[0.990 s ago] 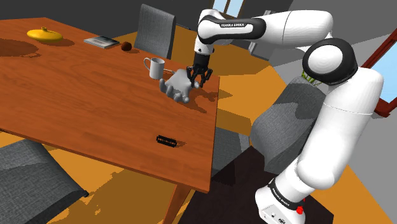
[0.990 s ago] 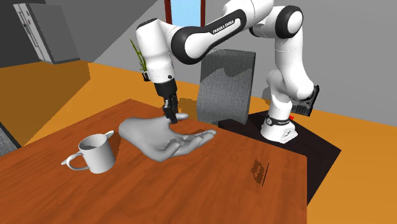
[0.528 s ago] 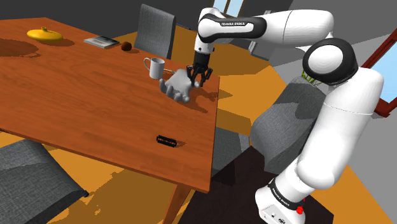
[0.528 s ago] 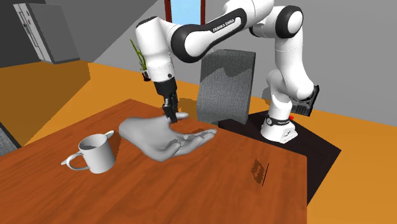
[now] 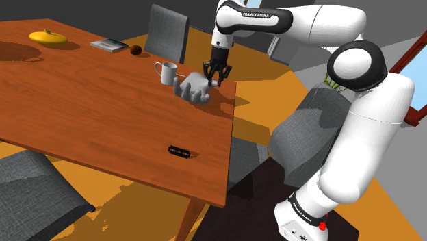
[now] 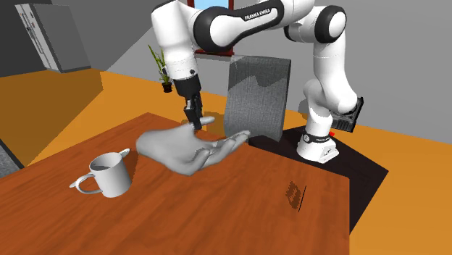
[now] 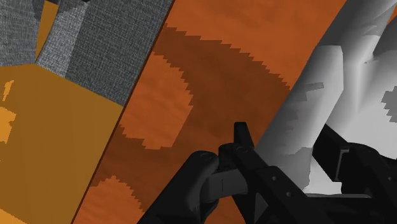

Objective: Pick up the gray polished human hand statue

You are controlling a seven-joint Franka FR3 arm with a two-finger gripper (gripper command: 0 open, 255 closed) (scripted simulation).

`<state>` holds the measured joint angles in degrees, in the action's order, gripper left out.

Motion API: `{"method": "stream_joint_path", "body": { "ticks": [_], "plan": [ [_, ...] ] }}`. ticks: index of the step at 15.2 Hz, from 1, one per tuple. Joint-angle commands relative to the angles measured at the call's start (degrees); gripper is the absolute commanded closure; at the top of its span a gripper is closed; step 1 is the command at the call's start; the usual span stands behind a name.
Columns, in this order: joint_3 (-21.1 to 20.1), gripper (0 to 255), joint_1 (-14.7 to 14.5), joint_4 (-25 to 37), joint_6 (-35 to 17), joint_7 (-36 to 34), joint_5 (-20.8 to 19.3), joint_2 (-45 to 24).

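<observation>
The black gripper [image 6: 194, 124] pinches the grey hand statue [image 6: 177, 151] and holds it just above the brown table [image 6: 217, 217], close to the table's edge. A white mug [image 6: 109, 174] stands near. A grey chair [image 6: 257, 94] is past the edge.

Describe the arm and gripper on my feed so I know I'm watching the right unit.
A white arm of rounded segments with dark joints, white FRANKA EMIKA lettering on a dark forearm band, an all-black gripper with two fingers, a red spot on the base.
</observation>
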<state>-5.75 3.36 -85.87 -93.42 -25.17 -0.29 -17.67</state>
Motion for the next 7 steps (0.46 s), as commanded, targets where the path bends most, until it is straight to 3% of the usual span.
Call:
{"method": "stream_joint_path", "body": {
  "ticks": [1,7],
  "plan": [
    [-0.02,255,-0.03,1.74,1.50,-0.04,0.00,-0.07],
    [-0.04,255,-0.09,5.17,4.77,-0.10,0.00,-0.23]
  ]
}}
